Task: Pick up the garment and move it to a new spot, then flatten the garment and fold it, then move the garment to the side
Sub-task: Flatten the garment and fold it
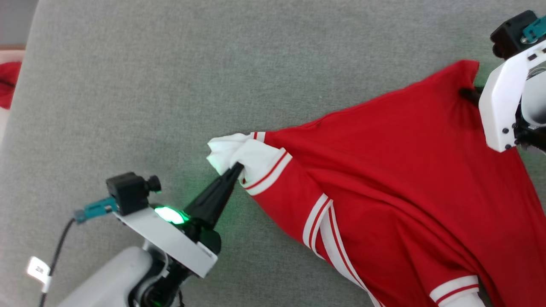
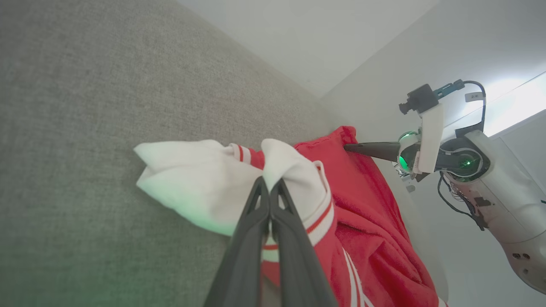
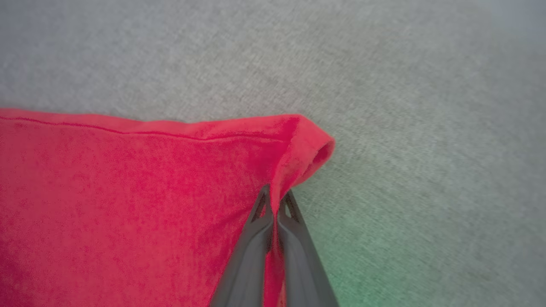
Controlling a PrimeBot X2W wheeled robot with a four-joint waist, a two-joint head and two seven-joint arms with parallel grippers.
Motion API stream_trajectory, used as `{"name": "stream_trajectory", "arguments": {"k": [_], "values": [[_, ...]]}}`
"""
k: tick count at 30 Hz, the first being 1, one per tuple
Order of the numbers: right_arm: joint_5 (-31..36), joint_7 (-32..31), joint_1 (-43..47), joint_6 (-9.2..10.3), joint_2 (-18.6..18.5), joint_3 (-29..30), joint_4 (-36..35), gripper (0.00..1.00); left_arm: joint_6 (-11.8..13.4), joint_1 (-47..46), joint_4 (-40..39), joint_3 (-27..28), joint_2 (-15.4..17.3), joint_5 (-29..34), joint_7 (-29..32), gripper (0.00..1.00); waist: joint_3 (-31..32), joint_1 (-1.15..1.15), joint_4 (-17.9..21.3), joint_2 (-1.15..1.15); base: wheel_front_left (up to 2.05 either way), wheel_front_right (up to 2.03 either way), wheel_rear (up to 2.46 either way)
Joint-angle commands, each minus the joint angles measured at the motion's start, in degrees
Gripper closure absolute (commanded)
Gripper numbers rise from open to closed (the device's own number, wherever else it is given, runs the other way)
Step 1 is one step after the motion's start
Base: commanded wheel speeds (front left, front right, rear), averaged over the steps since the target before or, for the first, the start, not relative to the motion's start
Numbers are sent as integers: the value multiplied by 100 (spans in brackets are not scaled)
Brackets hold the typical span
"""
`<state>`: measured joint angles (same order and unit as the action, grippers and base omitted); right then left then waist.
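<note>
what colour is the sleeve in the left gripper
The sleeve is white, with red-striped trim; best in the left wrist view.

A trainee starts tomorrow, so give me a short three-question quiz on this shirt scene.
1. True or false: the left claw is shut on the white sleeve of the garment.
2. The right claw grips: A) a red corner of the garment, B) its striped collar, C) nothing.
3. Fill in: the surface under the garment is ___ in colour.
Key: 1 true; 2 A; 3 grey.
</note>
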<state>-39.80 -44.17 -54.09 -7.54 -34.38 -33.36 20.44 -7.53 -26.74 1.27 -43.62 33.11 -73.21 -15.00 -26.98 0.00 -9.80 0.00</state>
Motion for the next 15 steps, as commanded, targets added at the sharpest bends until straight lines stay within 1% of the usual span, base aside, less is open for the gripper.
{"name": "stream_trajectory", "arguments": {"k": [1, 5, 7, 8, 9, 10, 13, 15], "values": [[-38, 209, -43, 11, 9, 98, 134, 100, 8, -100, -12, 22, 78, -32, -20, 100, 93, 0, 79, 0, 0, 0, 0], [-23, 860, -239, 10, 162, 424, 446, 100, 8, -301, -96, 69, 290, -110, -21, 100, 226, 0, 201, 0, 0, 0, 0], [42, 1181, -346, 10, 230, 650, 632, 100, 7, -508, -213, 68, 376, -261, 10, 100, 274, 0, 264, 0, 0, 0, 0], [65, 1328, -414, 10, 263, 775, 734, 100, 8, -657, -231, 63, 478, -286, 64, 100, 294, 0, 290, 0, 0, 0, 0], [108, 1481, -493, 10, 302, 913, 822, 100, 8, -838, -211, 51, 591, -253, 126, 100, 309, 0, 321, 0, 0, 0, 0], [164, 1626, -585, 10, 345, 1065, 923, 100, 8, -1026, -202, 24, 638, -244, 205, 100, 317, 0, 348, 0, 0, 0, 0], [334, 2028, -938, 10, 487, 1549, 1262, 100, 8, -1769, -101, 41, 713, -388, 462, 100, 279, 0, 447, 0, 0, 0, 0], [488, 2302, -1257, 10, 592, 1906, 1501, 100, 8, -2325, 116, 131, 700, -533, 638, 100, 217, 0, 508, 0, 0, 0, 0]]}}
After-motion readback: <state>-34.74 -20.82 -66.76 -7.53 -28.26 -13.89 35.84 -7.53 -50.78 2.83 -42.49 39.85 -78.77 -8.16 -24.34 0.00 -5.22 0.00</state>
